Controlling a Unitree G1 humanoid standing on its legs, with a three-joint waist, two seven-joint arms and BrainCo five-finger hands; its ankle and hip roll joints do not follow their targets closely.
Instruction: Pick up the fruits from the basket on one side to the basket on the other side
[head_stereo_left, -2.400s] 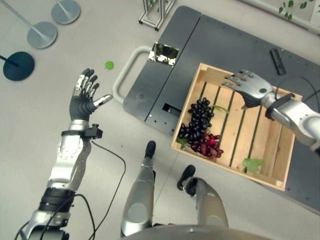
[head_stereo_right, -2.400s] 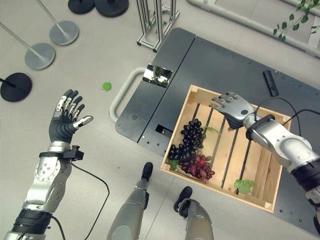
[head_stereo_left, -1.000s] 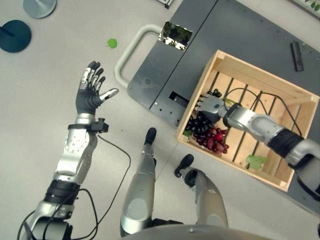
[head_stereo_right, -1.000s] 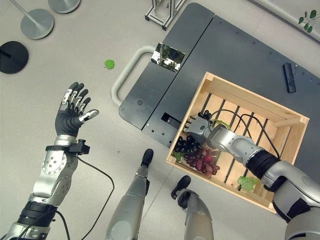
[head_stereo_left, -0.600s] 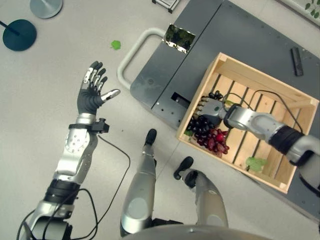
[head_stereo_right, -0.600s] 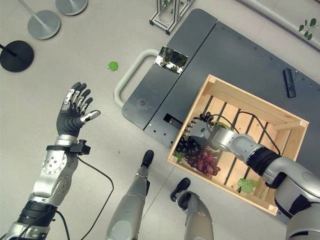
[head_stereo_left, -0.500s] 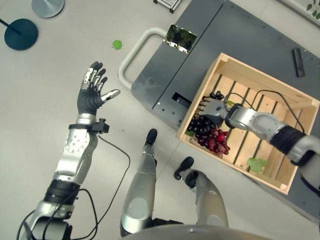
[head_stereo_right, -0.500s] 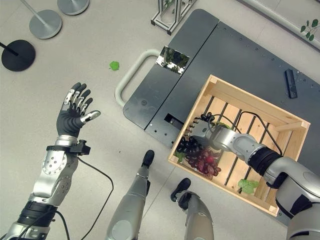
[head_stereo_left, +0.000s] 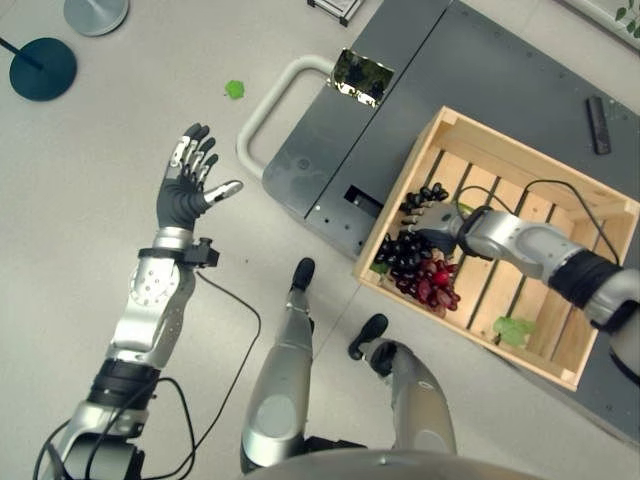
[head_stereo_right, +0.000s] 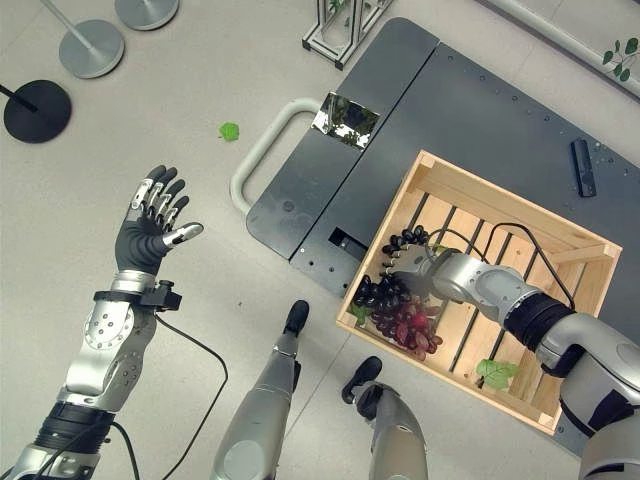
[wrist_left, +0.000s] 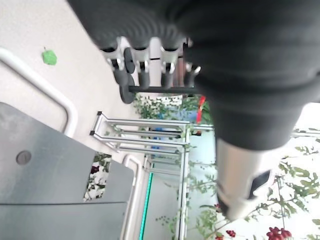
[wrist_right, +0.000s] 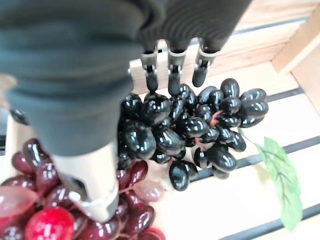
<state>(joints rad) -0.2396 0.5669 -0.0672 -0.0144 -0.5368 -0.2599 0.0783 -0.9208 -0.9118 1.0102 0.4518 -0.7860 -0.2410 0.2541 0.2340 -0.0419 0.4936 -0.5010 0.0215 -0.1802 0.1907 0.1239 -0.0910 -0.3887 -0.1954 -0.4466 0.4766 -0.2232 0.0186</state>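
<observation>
Two grape bunches lie in the wooden crate (head_stereo_left: 470, 135) in the left eye view: black grapes (head_stereo_left: 405, 250) just beside red grapes (head_stereo_left: 435, 283), with the right hand (head_stereo_left: 436, 222) down on the black bunch. The left hand (head_stereo_left: 187, 185) hangs over the floor, fingers spread, holding nothing. The right eye view shows the crate resting on a dark surface (head_stereo_right: 480, 110). In the right wrist view the fingers (wrist_right: 174, 80) touch the black grapes, thumb against the red ones; a firm hold cannot be told. A loose grasp could tear grapes off or drag the red bunch along.
</observation>
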